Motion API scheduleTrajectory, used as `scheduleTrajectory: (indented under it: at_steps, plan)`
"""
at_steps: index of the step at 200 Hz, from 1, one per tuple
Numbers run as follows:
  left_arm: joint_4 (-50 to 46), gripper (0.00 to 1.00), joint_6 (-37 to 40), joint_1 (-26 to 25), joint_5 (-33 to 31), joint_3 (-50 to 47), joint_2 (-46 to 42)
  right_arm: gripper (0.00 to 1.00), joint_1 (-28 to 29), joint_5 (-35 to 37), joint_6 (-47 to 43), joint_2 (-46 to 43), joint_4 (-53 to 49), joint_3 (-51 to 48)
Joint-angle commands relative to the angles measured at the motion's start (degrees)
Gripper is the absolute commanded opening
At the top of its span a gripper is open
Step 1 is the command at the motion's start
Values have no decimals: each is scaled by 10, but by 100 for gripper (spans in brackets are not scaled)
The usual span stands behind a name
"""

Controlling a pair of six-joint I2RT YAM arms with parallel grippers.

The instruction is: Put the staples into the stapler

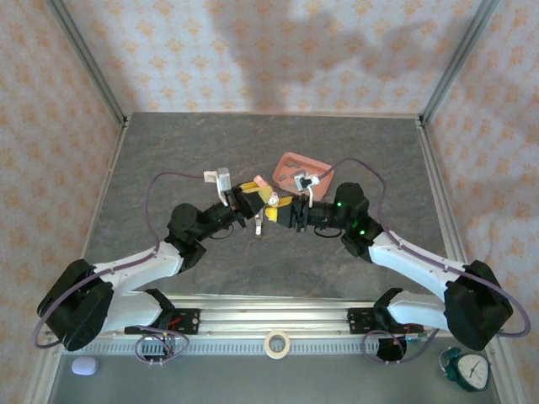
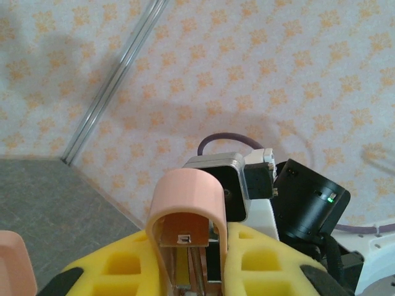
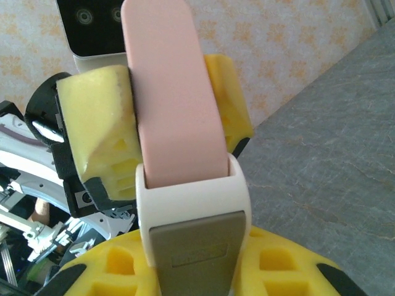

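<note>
— Right gripper (image 3: 194,262) first, close to its own lens: what sits between those yellow pads?

— Its fingers are clamped narrow on the stapler (image 3: 191,203), on the cream-white body with the grey base facing the lens. The pink lid (image 3: 173,92) is swung up, away from the body.

— And the left gripper (image 2: 188,268)?

— Closed tight on the same stapler, on that pink lid. One of its yellow pads (image 3: 92,117) presses each side, so both arms hold it above the middle of the table (image 1: 168,151).

— Anything inside the stapler?

— From the left wrist, a metal channel (image 2: 185,246) shows under the pink arch. Whether it is loaded, I cannot tell.

— Where are the staples (image 1: 295,173)?

— A shallow pink tray (image 1: 290,157) lies just beyond the grippers, slightly right. Small dark strips lie in it, too small to count, partly behind the right wrist.

— Near edge?

— A tape roll (image 1: 276,343) at the middle, a round clock (image 1: 473,370) at the near right corner.
</note>
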Motion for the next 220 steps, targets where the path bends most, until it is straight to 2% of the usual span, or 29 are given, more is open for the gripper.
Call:
scheduleTrajectory:
  at_steps: [1,22,28,68,93,113,153,172,220]
  plan:
    - [-83,9,76,3,-20,14,-34,34,4,22,-20,-12,-16,11]
    - [-212,0,122,3,-74,26,-78,55,4,68,-34,-30,-67,5]
    - [-260,0,134,3,-98,31,-93,57,5,83,-35,-35,-79,2]
    - [-533,0,178,3,-250,83,-168,60,4,165,-47,-58,-157,-10]
    - [-704,0,147,3,-357,133,-169,60,4,198,-49,-50,-196,-6]
    - [-796,0,115,3,-420,156,-150,60,4,199,-44,-36,-196,-7]
    - [-858,0,64,3,-467,169,-88,59,4,197,-41,-10,-206,-1]
    - [-849,0,37,3,-470,168,-50,59,4,206,-42,-4,-209,-3]
    - [-779,0,24,3,-444,154,49,59,4,206,-42,-10,-223,0]
